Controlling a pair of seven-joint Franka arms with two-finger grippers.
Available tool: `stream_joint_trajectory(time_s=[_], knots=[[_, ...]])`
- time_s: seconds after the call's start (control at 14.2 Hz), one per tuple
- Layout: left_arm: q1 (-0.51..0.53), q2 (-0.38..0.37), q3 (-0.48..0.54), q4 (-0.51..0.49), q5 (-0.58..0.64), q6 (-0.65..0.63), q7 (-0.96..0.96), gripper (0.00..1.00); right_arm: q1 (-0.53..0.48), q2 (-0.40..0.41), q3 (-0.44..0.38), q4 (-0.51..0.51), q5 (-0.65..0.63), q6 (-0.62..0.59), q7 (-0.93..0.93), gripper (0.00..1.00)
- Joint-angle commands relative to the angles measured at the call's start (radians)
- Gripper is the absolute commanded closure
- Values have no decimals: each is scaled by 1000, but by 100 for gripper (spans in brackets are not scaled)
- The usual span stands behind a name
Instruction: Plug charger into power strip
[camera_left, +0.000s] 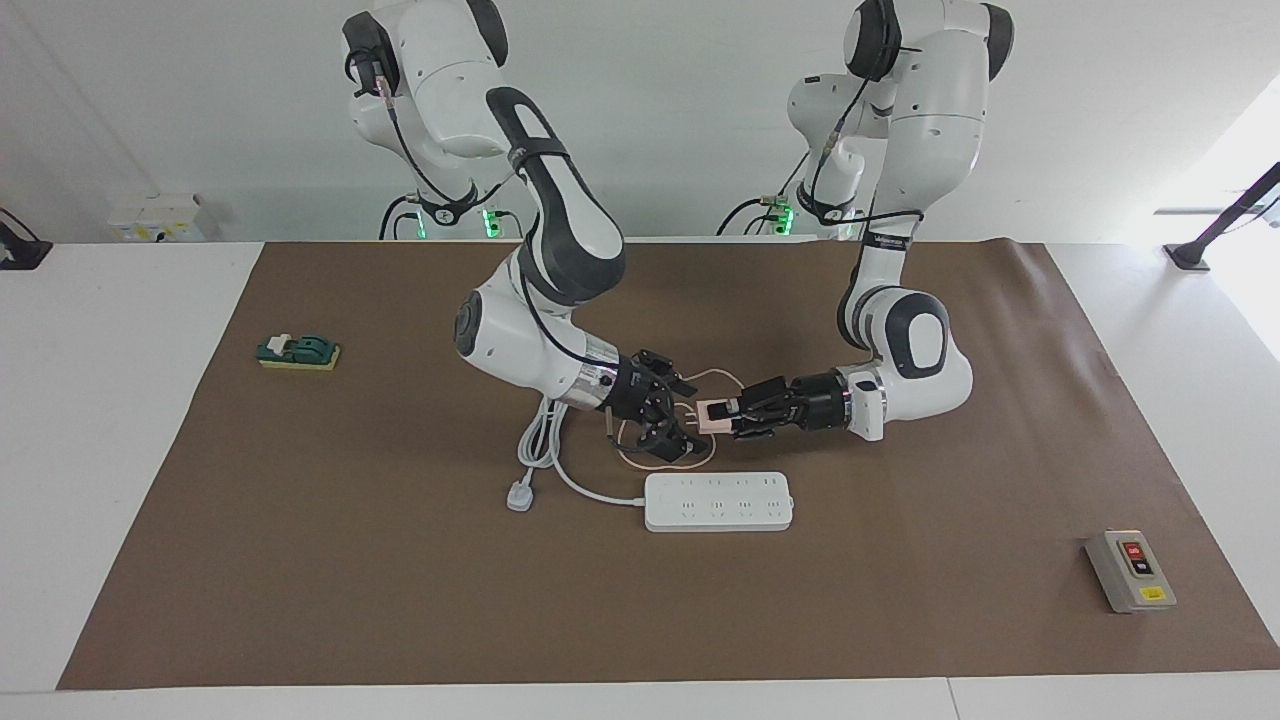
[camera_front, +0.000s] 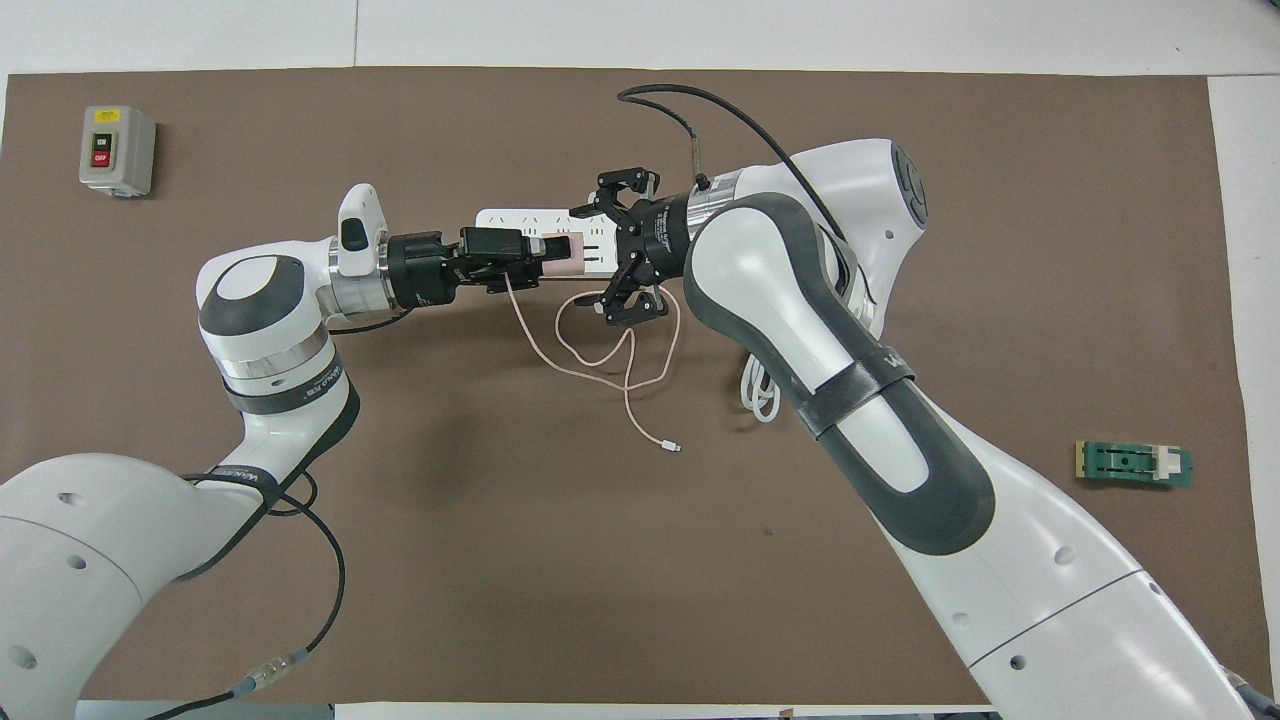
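Two arms: both meet over the middle of the brown-covered bench (camera_left: 300, 560), and neither waits
Right claw (camera_left: 668, 425): fingers spread and holding nothing, hanging just beside the charger over the coiled cable; it could snag a loop if it drops or swings
Charger: the small pale-pink cube-shaped adapter (camera_left: 716, 415) is up in the air, pinched at its end by the left claw, over the bench near the strip
Pink cable (camera_front: 600, 365): long and thin, it trails down in loops to the bench nearer the robots; its drag could twist the cube in the grip
Left claw (camera_left: 738, 410): pressed onto the adapter; a shallow hold may slip under insertion force
Power strip: the long flat white socket bar (camera_left: 718, 501) lies loose, so a tilted or off-centre push could miss the holes and shove it along
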Motion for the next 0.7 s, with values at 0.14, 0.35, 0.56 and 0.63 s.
stream_joint_trajectory(time_s=[0.14,0.35,0.56,0.63], knots=[[14,3,-3,2,-10,-19,58,100,-49,-20,-2,-4,-43,-66,-17,0],[15,3,0,8,0,-16,56,100,-106,-47,-3,-8,-141,-147,-28,0],[24,-6,6,51,150,-3,8,100,-172,-86,-3,-11,-262,-243,-64,0],[38,-8,7,80,202,-14,-60,100,-190,-98,-3,-16,-293,-272,-90,0]])
